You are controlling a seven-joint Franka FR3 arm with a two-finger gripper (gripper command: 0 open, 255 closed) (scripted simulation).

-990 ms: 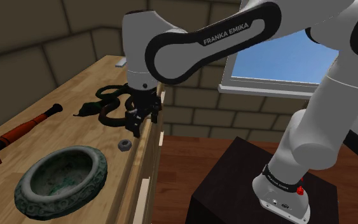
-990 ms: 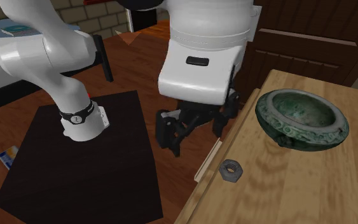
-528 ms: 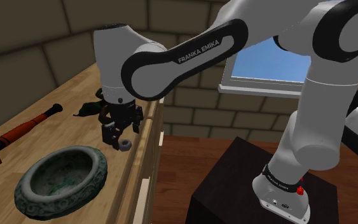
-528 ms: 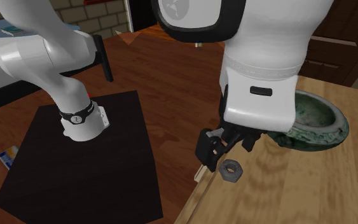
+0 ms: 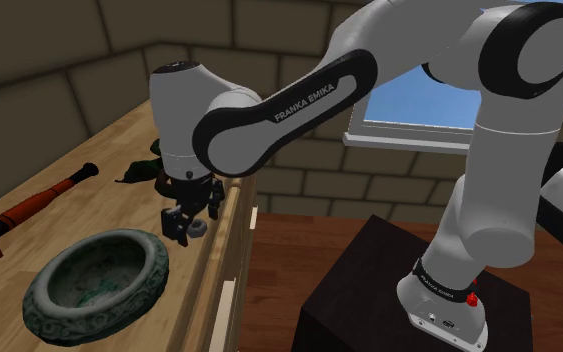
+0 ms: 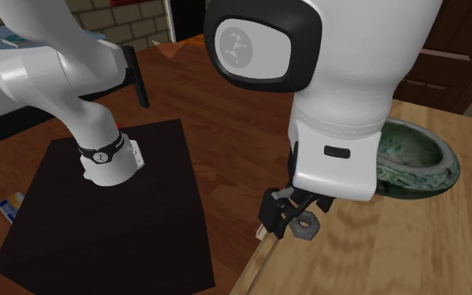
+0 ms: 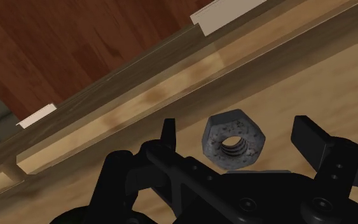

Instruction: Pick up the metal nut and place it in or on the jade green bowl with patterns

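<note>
A grey hexagonal metal nut (image 5: 198, 228) (image 6: 306, 225) (image 7: 233, 140) lies flat on the wooden table (image 5: 89, 150), close to its edge. My black gripper (image 5: 187, 224) (image 6: 293, 219) (image 7: 238, 135) is down at the nut and open. One finger stands on each side of the nut with gaps, so neither touches it. The patterned jade green bowl (image 5: 151, 268) (image 6: 442, 170) sits upright on the same table, a short way from the nut. In the second exterior view the arm hides part of the bowl.
A red and black rod-shaped object (image 5: 39, 203) lies at the shoulder view's left. A dark green coiled figure (image 5: 137, 171) sits behind the gripper. The table edge (image 7: 126, 102) runs just beside the nut, above brown floor. The black stand (image 5: 369, 290) is at lower right.
The gripper came from beyond the table edge over to the nut, then dropped lower so its open fingers straddle it. Nut and bowl have not moved.
</note>
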